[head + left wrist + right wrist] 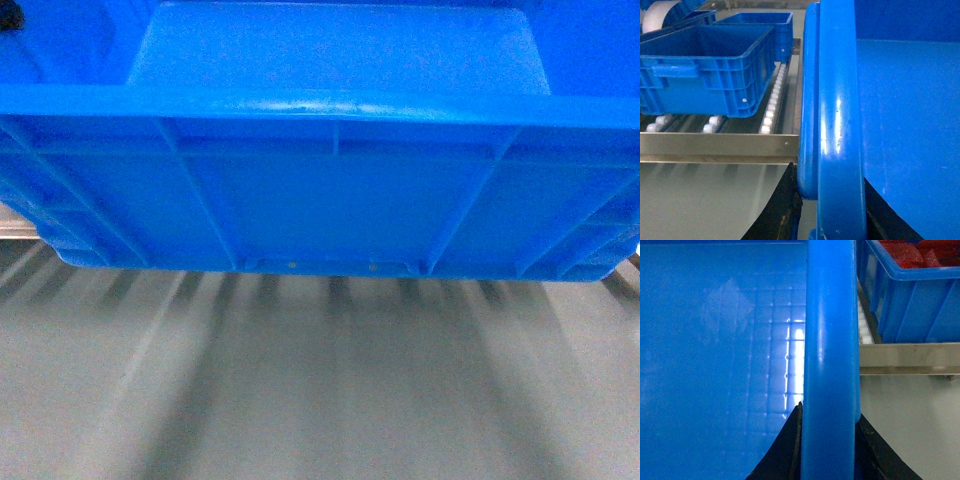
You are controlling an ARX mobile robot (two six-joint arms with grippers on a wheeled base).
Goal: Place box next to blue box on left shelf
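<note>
Both hands pinching box (pixel 340 190) rim, shelf (pixel 715 147) only in wrist views.

The floor (pixel 320 400) is grey and smooth, with dark blurred stripes across it. Soft light gives pale reflections on it.

The box (pixel 340 190) overfilled the head view, its ends cut off at both edges and the floor (pixel 320 400) beneath it blurred. Its rim hid each hand's fingertips; only dark finger (pixel 782 210) bases showed.
</note>
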